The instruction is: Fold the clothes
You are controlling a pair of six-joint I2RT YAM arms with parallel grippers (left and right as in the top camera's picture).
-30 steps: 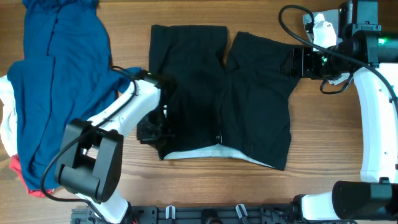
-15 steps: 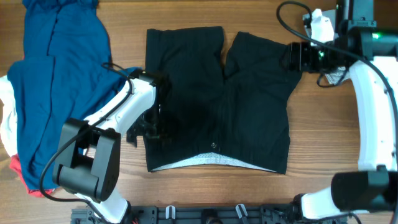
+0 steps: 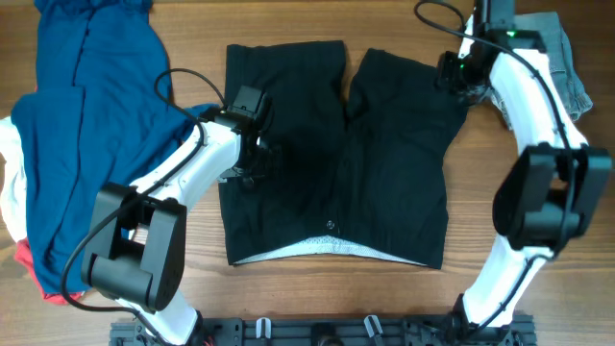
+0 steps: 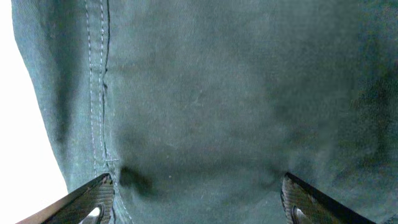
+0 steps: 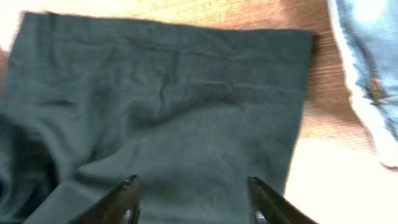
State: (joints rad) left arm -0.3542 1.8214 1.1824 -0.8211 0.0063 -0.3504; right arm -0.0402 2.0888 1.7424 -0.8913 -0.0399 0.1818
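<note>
Black shorts point(image 3: 384, 163) lie spread flat on the wooden table, both legs pointing to the far edge and the waistband with its white lining point(image 3: 327, 248) toward the near edge. My left gripper point(image 3: 248, 165) hovers over the left half of the shorts. In the left wrist view this gripper point(image 4: 199, 208) is open wide, with dark fabric point(image 4: 205, 93) and a stitched seam below it. My right gripper point(image 3: 452, 75) is over the far right leg corner. In the right wrist view it point(image 5: 193, 199) stands open above the leg fabric point(image 5: 168, 106), holding nothing.
A blue garment point(image 3: 86, 125) is heaped at the left, with white cloth point(image 3: 8, 192) and red cloth point(image 3: 29, 269) under it. A light denim piece point(image 3: 567, 67) lies at the far right corner, also seen as denim point(image 5: 367, 68) beside the shorts' hem.
My left gripper opened, let go of the shorts' left waist edge, which now lies flat, and moved toward the far edge. The right arm came down over the far right leg, jaws narrowing.
</note>
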